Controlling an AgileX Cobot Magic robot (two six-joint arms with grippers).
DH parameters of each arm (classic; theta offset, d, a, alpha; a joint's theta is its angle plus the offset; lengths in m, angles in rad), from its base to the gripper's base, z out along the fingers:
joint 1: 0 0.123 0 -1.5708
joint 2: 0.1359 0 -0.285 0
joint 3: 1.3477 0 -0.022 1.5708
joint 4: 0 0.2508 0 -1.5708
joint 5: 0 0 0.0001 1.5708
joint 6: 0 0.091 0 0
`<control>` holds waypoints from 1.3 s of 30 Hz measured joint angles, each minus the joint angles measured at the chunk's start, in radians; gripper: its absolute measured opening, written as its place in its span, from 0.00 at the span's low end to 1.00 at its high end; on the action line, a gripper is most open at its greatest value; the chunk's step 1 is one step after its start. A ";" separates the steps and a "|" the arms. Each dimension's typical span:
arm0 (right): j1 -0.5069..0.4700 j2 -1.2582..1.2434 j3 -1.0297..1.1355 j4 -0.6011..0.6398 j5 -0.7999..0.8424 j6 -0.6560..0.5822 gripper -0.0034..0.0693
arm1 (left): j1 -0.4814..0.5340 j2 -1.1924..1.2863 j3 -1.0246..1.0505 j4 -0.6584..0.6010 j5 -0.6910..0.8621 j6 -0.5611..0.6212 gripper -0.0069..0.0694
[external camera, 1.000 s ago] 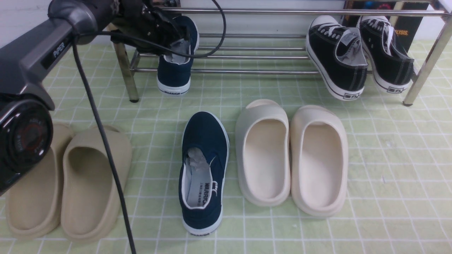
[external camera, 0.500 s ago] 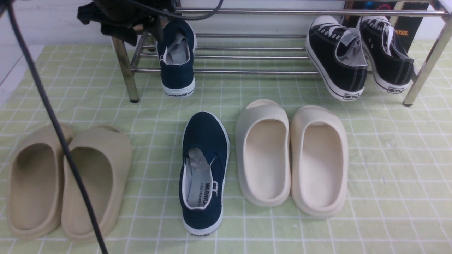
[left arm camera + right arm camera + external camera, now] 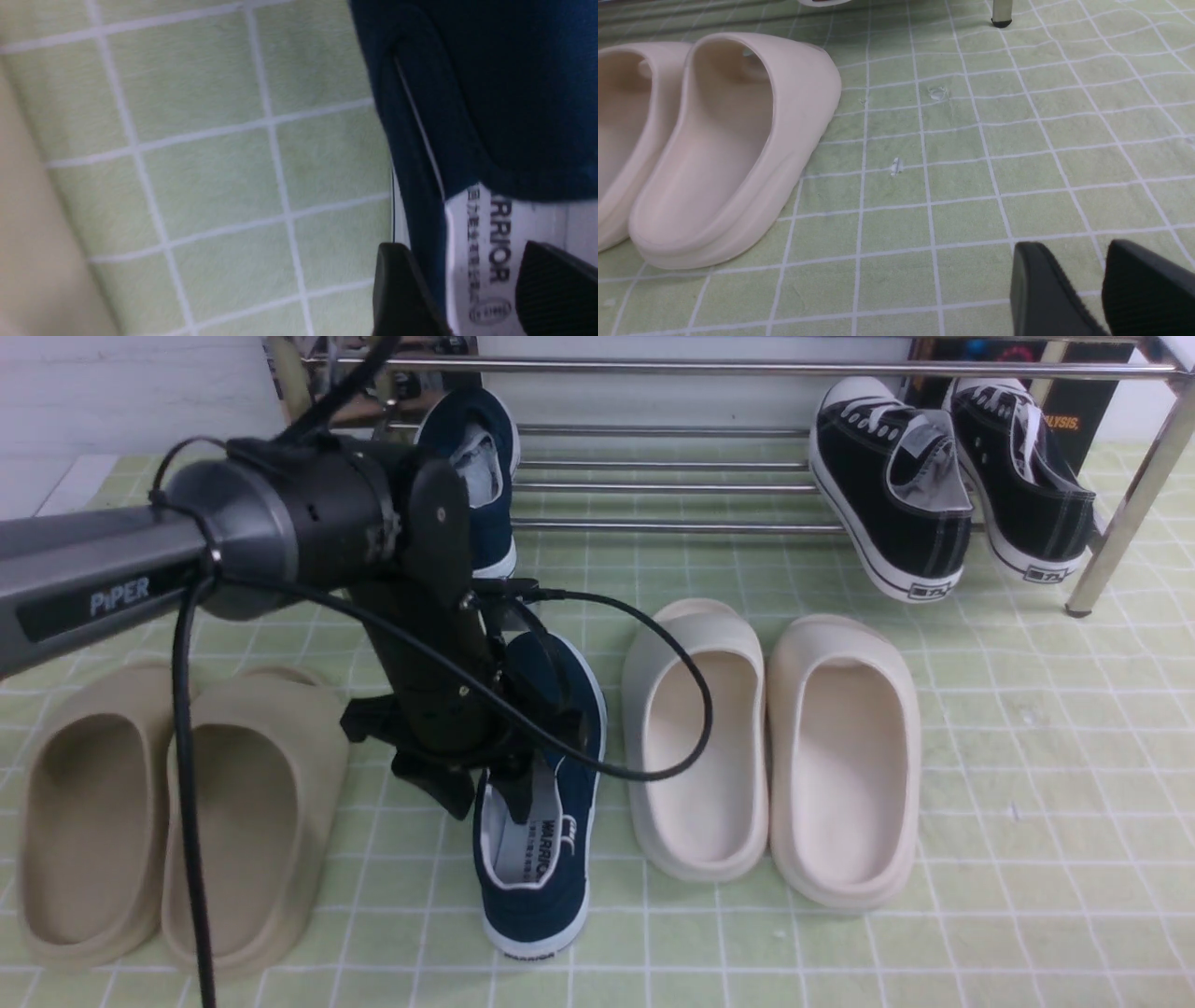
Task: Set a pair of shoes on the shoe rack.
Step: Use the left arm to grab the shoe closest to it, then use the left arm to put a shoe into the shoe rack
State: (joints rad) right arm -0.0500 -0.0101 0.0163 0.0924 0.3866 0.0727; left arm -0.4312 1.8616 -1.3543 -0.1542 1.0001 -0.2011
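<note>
On the shoe rack (image 3: pixel 709 525), left end, one navy shoe (image 3: pixel 493 518) was seen propped; its mate (image 3: pixel 546 887) was found flat on the mat (image 3: pixel 1027 756). The left gripper (image 3: pixel 472 289) was set over the mate, fingers (image 3: pixel 402 289) spread astride its side wall (nothing pinched). If closed this shallowly, soft canvas could be folded and the mate dropped. The right gripper (image 3: pixel 1085 289) was held parted, empty.

Blk sneakers (image 3: pixel 896 495) rear right; cream slides (image 3: pixel 695 747) ctr; tan slides (image 3: pixel 243 803) left.

One slip-on (image 3: pixel 493 513) sits on the rack (image 3: pixel 747 367) at its left end, the lace-ups (image 3: pixel 887 485) at its right end. On the mat (image 3: pixel 1027 756) before the rack, the other slip-on (image 3: pixel 551 877) lies between the left slides (image 3: pixel 233 821) and the right slides (image 3: pixel 695 747). The left end effector (image 3: pixel 485 793) straddles its left wall.
</note>
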 joint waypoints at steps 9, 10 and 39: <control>0.000 0.000 0.000 0.000 0.000 0.000 0.38 | -0.003 -0.015 0.047 0.079 -0.093 -0.106 0.10; 0.000 0.000 0.000 0.000 0.000 0.000 0.38 | -0.003 -0.023 0.046 0.080 -0.093 -0.105 0.10; 0.000 0.000 0.000 0.000 0.000 0.000 0.38 | 0.090 0.346 -0.825 -0.076 -0.010 -0.147 0.10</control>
State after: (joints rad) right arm -0.0500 -0.0101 0.0163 0.0924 0.3866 0.0727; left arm -0.3412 2.2080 -2.1791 -0.2303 0.9905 -0.3479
